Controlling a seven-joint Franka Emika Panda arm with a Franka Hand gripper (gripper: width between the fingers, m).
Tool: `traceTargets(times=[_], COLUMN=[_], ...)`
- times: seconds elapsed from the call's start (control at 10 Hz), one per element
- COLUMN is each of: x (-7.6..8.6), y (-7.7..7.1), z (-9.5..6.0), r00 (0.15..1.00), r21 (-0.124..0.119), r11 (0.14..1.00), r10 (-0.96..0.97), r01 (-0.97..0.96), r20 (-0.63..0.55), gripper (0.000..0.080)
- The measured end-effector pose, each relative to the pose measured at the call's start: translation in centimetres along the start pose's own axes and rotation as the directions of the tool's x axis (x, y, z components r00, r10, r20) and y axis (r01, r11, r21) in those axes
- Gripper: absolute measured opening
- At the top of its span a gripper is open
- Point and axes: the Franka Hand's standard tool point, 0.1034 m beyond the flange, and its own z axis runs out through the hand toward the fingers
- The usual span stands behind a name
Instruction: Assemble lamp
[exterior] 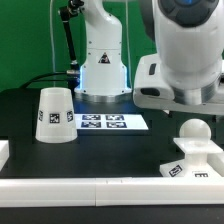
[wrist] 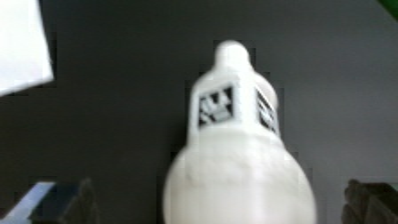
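Jaws of the gripper (wrist: pixel 217 198) stand wide, straddling the bulb's (exterior: pixel 195 135) round head, gripping nothing. The shade (exterior: pixel 55 115) sits well to the exterior view's left of the base (exterior: pixel 205 172). The bulb rises just behind the base, seemingly upright, head up, narrow end down. Likely the grasping step: next, close squarely on the head.

Bright, even light; blurred wrist view.

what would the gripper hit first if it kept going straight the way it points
Most likely the white plastic round-headed bulb: it shows dead ahead, centred between the gripper's open fingers, though depth is unclear.
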Motion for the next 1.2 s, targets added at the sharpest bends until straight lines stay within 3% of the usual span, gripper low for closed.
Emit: traceTargets(times=[0.5,1.2], x=[0.6,1.5], y=[-1.0,-1.4], z=[0.8,3.3], r00=[1.000,1.000], r21=[-0.006,-0.017], r11=[1.000,1.000], r10=[-0.006,-0.011], r01=[0.006,0.011], r20=[0.000,-0.024], gripper=[0.0698,0.0698])
